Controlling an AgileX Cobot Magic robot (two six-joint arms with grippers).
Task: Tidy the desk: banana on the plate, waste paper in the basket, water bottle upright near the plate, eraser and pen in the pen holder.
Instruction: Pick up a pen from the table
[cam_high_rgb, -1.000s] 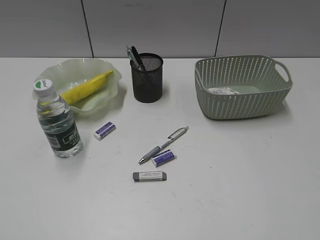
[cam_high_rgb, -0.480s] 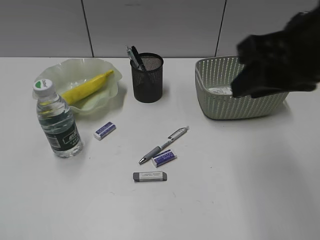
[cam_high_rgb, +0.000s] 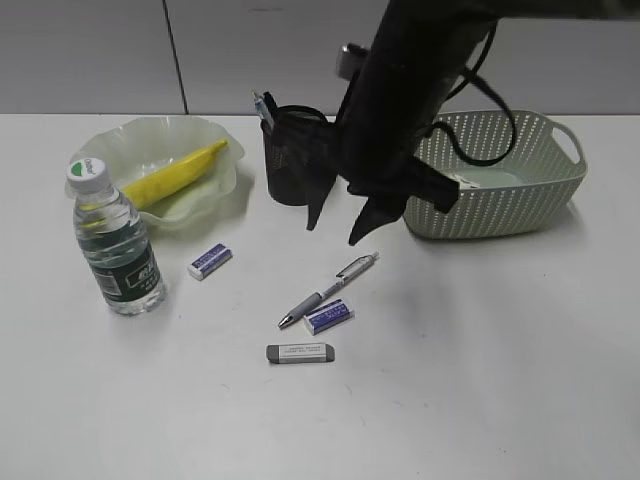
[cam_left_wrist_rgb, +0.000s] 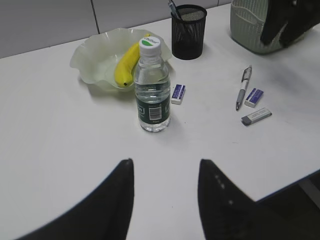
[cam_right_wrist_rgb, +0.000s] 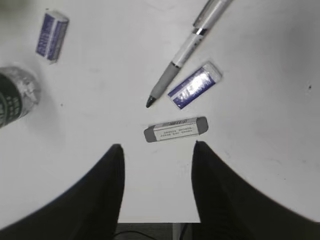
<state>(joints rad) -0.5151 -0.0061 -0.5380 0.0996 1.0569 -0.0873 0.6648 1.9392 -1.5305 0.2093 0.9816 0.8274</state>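
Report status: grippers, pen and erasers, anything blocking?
Right gripper open, empty, above pen. Left gripper open, empty. Pen, three erasers loose on desk. Nothing blocking.

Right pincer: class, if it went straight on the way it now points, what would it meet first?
Probably the grey eraser, which lies just ahead of the open right pincer in the wrist view. The pen lies beyond it. Depth is unclear, so it might touch bare desk first.

3 erasers (cam_high_rgb: 300, 352), 1 loose pen (cam_high_rgb: 327, 290), 1 bottle (cam_high_rgb: 114, 243), 1 banana (cam_high_rgb: 175, 174), 1 plate (cam_high_rgb: 215, 135), 1 basket (cam_high_rgb: 520, 200), 1 holder (cam_high_rgb: 285, 165).
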